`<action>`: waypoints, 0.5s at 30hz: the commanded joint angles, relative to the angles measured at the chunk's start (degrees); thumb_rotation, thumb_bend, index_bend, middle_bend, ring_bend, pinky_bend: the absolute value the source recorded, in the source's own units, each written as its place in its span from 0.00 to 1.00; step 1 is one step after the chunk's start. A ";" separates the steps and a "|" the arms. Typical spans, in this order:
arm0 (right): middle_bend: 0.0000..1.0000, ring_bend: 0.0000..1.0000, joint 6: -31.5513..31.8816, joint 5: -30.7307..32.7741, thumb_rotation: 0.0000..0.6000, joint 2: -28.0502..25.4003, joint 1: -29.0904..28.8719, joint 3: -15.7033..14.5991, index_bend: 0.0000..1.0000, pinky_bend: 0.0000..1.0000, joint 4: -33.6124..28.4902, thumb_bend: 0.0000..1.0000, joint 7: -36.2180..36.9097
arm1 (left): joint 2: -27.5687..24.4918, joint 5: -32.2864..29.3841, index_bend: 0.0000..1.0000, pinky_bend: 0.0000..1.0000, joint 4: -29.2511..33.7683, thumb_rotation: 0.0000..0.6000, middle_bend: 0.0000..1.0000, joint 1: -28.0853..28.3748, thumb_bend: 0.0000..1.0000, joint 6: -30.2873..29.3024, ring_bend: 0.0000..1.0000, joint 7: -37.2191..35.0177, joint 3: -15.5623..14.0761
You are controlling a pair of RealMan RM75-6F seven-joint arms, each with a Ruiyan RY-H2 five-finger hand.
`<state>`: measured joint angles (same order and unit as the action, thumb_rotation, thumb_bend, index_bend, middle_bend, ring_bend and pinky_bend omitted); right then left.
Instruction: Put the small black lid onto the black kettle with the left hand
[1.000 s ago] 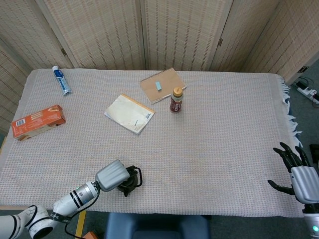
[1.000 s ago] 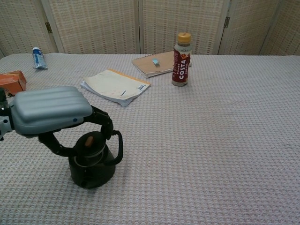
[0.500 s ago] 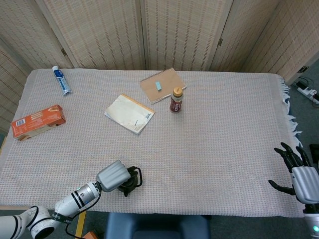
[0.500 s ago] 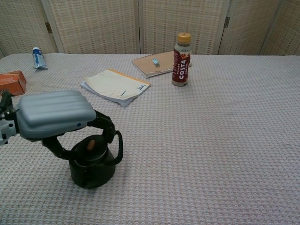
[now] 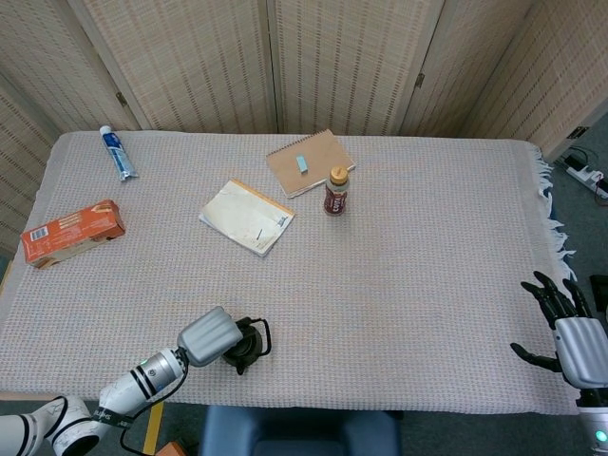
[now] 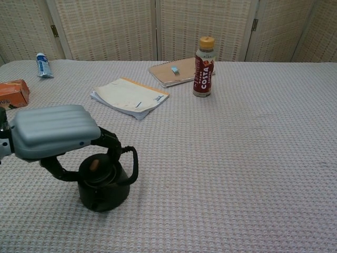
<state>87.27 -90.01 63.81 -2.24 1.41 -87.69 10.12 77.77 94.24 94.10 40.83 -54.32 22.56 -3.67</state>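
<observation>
The black kettle (image 6: 102, 192) stands near the table's front edge at the left, also in the head view (image 5: 245, 348). The small black lid (image 6: 98, 172) with a brown knob sits in the kettle's mouth. My left hand (image 6: 52, 132) hovers just above and to the left of the kettle, its dark fingers (image 6: 109, 141) spread around the lid and not pinching the knob. In the head view the left hand (image 5: 207, 335) covers the kettle's left side. My right hand (image 5: 568, 334) hangs off the table's right end, with its fingers apart and holding nothing.
A brown drink bottle (image 5: 335, 190) stands mid-table beside a tan notebook (image 5: 309, 161). A white booklet (image 5: 247, 217) lies in front of them. An orange box (image 5: 73, 232) and a blue-white tube (image 5: 118, 154) lie at the far left.
My left hand has shifted left and slightly back from the kettle. The lid has gone down with it and now sits in the kettle's mouth, its knob free. The right hand has stayed still.
</observation>
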 commanded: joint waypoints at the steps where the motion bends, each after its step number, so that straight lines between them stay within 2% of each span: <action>1: 0.09 0.20 0.05 -0.06 1.00 0.00 0.00 0.00 0.14 0.00 -0.05 0.00 -0.04 | -0.18 -0.25 0.40 0.90 0.33 1.00 0.44 -0.04 0.24 0.18 0.83 0.05 0.03; 15: 0.09 0.20 0.08 -0.04 1.00 -0.08 0.03 0.03 0.14 0.00 -0.04 0.00 0.10 | -0.22 -0.66 0.25 0.90 1.28 1.00 0.35 0.00 0.24 0.26 0.83 0.33 0.55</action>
<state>87.36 -90.05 63.73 -2.21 1.44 -87.72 10.23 77.57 93.60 95.35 40.84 -54.05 22.86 -3.14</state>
